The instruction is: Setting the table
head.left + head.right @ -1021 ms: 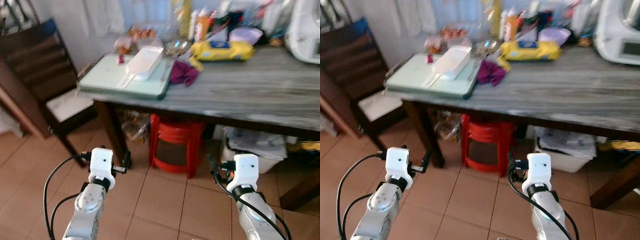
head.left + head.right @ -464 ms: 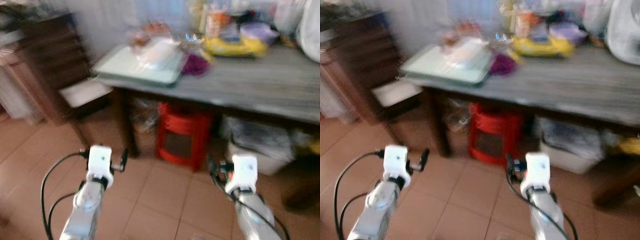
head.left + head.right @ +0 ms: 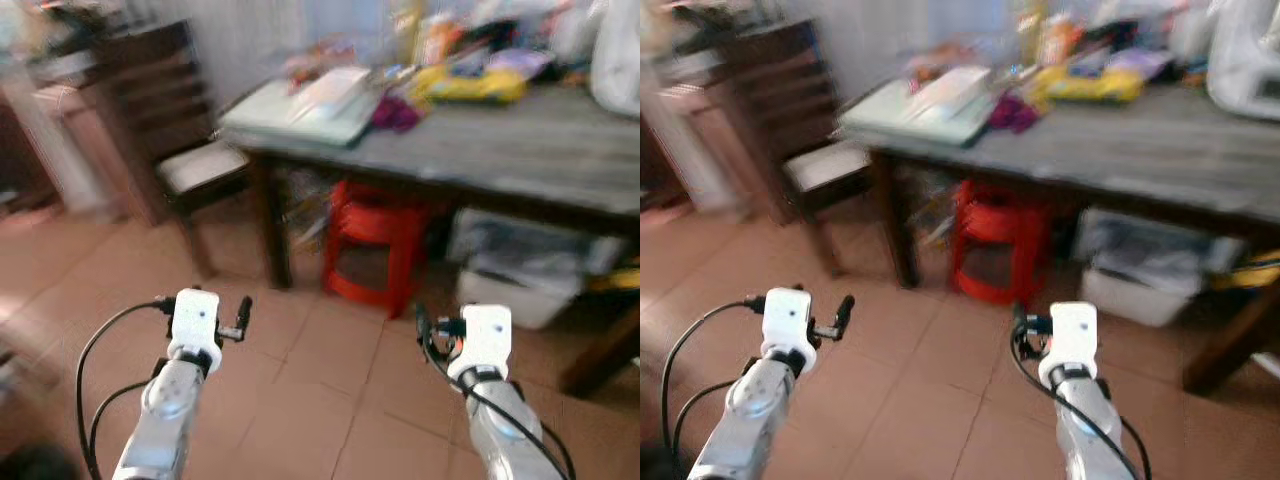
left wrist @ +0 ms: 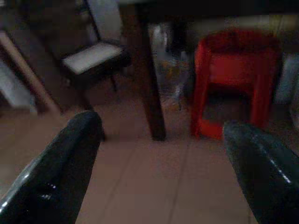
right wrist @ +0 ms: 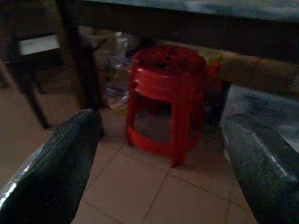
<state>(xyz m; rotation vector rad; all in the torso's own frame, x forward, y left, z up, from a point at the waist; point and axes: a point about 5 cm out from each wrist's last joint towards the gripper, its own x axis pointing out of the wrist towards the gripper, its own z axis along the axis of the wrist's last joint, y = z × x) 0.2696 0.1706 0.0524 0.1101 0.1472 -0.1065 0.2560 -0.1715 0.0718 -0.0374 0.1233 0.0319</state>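
We hold both arms low, forearms forward over the tiled floor (image 3: 330,400). Left gripper (image 4: 163,154) and right gripper (image 5: 159,154) both have fingers spread wide, holding nothing. Grey table (image 3: 520,150) sits ahead, blurred, with a pale green tray (image 3: 300,105) at its left end and a red stool (image 5: 166,100) underneath.

Head cameras downward; wrist cameras low, toward shared red stool (image 5: 164,100).
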